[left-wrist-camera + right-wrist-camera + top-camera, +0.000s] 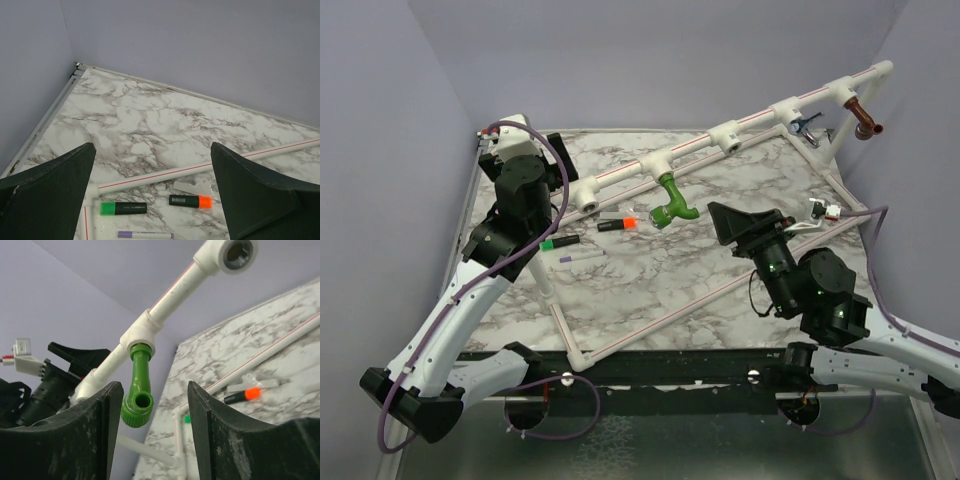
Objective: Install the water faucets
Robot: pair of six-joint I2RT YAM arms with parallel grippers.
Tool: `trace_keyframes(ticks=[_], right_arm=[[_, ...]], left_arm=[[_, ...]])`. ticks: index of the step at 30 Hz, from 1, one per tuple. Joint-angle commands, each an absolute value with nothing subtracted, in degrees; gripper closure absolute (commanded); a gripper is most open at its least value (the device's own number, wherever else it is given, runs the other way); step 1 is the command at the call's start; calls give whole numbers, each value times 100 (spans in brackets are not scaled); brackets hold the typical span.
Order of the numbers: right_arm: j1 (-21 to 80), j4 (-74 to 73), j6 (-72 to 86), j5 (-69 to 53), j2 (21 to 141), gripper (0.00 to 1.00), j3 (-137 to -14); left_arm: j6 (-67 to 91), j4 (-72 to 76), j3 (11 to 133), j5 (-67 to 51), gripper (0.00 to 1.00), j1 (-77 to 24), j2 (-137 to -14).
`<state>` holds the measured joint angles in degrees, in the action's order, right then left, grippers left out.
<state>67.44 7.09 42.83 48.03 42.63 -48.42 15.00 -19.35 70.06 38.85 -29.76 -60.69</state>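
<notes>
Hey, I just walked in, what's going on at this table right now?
Two robot arms are fitting taps onto a white plastic pipe rail above a marble-patterned table. The bright green plastic faucet hangs seated in a white tee fitting. The right end effector sits close to it, jaws open, not gripping. A shiny chrome faucet and a copper-brown faucet are on the rail's far right end. The left end effector is open and empty.

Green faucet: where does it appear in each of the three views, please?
Top view: the green faucet hangs under the white pipe, near the centre.
Left wrist: not in it.
Right wrist: left of centre, under the pipe.
Shared landmark: the orange-capped marker, in all three.
</notes>
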Motion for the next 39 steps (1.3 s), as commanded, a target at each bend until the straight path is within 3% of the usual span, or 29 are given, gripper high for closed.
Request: trace_keyframes(ticks=[1, 12, 19, 35, 39], right_arm=[[6767, 933, 1873, 4293, 4151, 41, -5032], [6768, -548, -2488, 3223, 4567, 40, -6042], [6768, -1468, -4988, 3133, 4906, 32, -6104], [6768, 897, -9456, 3036, 5383, 22, -5036], [6768, 847, -9814, 2964, 5589, 22, -5217]], left_arm=[[1374, -3858, 6473, 3040, 1, -3208, -6363], [1351, -3858, 6495, 3039, 1, -3208, -6372], [1341, -3858, 6467, 3061, 1, -3208, -6327], [1313, -3858, 6434, 3076, 1, -3208, -6275], [1310, -3861, 6418, 3099, 1, -3208, -6265]])
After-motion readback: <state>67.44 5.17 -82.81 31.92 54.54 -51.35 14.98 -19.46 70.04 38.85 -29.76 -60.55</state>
